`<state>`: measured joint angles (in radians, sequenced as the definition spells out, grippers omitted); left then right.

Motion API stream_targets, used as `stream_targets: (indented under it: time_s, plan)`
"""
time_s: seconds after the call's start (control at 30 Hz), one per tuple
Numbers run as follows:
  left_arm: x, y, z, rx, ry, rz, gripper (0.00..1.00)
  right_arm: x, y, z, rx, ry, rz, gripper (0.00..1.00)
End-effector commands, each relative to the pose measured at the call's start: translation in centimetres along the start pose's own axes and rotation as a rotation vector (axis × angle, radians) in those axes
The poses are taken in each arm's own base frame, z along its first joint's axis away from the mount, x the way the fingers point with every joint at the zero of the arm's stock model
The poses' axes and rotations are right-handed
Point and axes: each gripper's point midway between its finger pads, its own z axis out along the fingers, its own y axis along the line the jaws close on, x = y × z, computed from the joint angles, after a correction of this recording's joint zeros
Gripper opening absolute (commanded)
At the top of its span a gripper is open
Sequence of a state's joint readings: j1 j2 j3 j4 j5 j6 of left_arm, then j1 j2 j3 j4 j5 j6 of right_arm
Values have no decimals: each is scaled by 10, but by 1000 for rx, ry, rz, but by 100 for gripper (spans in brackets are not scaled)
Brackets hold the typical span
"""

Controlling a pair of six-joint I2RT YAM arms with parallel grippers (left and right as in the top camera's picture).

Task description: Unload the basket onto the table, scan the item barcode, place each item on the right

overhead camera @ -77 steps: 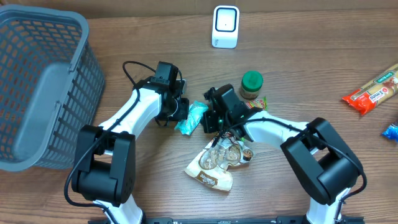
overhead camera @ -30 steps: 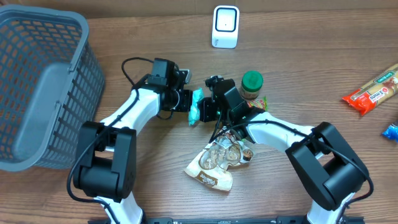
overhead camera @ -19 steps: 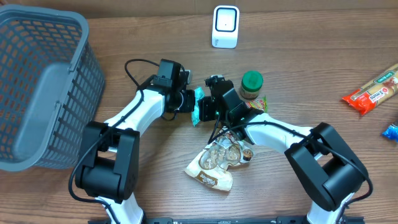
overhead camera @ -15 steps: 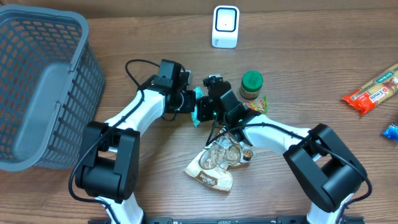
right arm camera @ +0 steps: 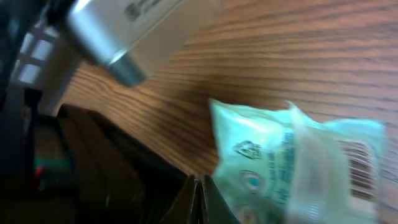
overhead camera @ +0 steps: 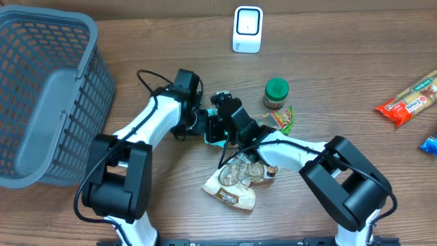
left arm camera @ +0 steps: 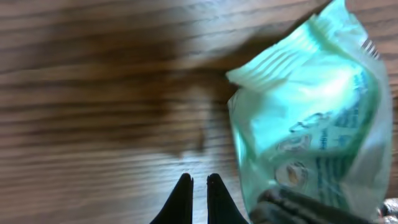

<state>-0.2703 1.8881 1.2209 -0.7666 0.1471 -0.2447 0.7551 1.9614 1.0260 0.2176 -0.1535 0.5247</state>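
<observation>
Jaws shut, left arm (overhead camera: 153,116) and right arm (overhead camera: 287,147) flank packet (left arm camera: 311,124).

A: Where does the overhead camera sit?
B: High above the table (overhead camera: 341,55), facing down at a slant, wide enough to take in the whole spread.
A: And the wrist cameras?
B: Very near, low over the wood. Both share the mint-green packet (left arm camera: 311,118), seen from opposing directions.
</observation>
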Motion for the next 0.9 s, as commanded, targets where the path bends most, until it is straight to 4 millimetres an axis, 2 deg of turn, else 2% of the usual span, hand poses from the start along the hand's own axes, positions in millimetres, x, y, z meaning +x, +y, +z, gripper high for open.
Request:
stream_targets:
  time_s: [0.0, 0.13, 0.27, 0.4, 0.47, 0.57, 0.73, 0.87]
  plan:
    - [-30, -16, -30, 77, -76, 19, 4, 9, 32, 8, -89, 31, -48, 4]
    - [-48, -2, -52, 69, -109, 3, 4, 0, 28, 7, -82, 19, -38, 4]
    - [-56, 16, -64, 39, -126, -27, 4, -8, 19, 6, -65, 11, -24, 4]
    - [-49, 30, -66, 21, -93, -64, 4, -19, 9, -1, -41, 2, -10, 4]
    - [-42, 36, -66, 11, -62, -80, 4, -32, 0, -11, -9, -19, -8, 4]
    - [-33, 42, -66, -14, -26, -92, 4, -60, -25, -38, 102, -86, 26, 4]
    - [-22, 42, -66, -19, 18, -99, 4, -112, -69, -112, 293, -222, 98, 4]
    - [-19, 39, -66, 2, 32, -104, 4, -140, -77, -163, 318, -300, 84, 4]
